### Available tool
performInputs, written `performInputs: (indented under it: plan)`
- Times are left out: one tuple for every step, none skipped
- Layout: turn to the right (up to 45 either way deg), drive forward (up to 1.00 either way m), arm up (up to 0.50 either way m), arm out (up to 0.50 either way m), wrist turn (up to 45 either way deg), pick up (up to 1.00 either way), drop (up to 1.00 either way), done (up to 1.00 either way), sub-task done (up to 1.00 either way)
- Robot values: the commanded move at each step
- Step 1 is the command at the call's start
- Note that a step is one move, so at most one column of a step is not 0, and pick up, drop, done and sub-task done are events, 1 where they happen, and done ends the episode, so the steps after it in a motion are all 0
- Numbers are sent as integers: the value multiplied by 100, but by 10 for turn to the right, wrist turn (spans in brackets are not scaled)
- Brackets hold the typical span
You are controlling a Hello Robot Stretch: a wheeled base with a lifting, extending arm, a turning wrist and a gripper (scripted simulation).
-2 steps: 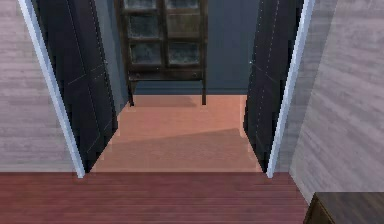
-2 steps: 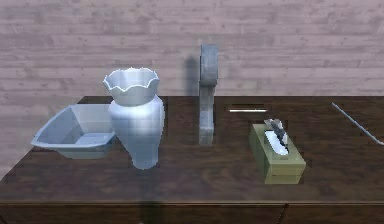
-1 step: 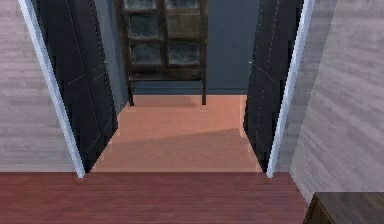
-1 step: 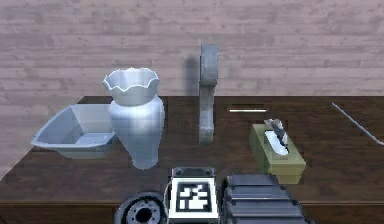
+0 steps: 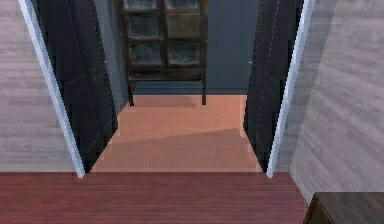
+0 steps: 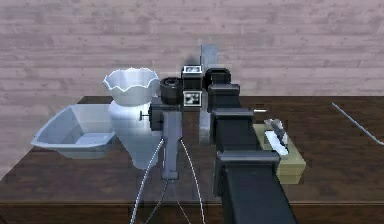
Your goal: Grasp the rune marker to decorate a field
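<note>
My arm (image 6: 245,165) rises as a dark bar over a dark wooden table (image 6: 330,150), with two white marked squares (image 6: 192,72) at its far end. Left of them is the gripper (image 6: 170,178), its thin fingers (image 6: 150,180) pointing down toward the table's near edge. A white vase with a wavy rim (image 6: 130,105) stands right behind it, so I cannot tell whether it holds anything. A thin grey stick, perhaps a marker (image 6: 355,117), lies on the table at the far right. A small pale sliver (image 6: 259,110) lies just right of the arm.
A grey-blue bowl (image 6: 68,133) sits left of the vase. A tan block with a pale object on top (image 6: 278,150) lies right of the arm. Ahead, dark double doors (image 5: 80,80) stand wide on a doorway to a shelf cabinet (image 5: 163,45). The table's corner (image 5: 348,208) shows at bottom right.
</note>
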Motion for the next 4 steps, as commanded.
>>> performInputs:
  plan:
    - [0,0,0,0,450,0,0,0,0]
    - [0,0,0,0,450,0,0,0,0]
    - [0,0,0,0,450,0,0,0,0]
    - [0,0,0,0,450,0,0,0,0]
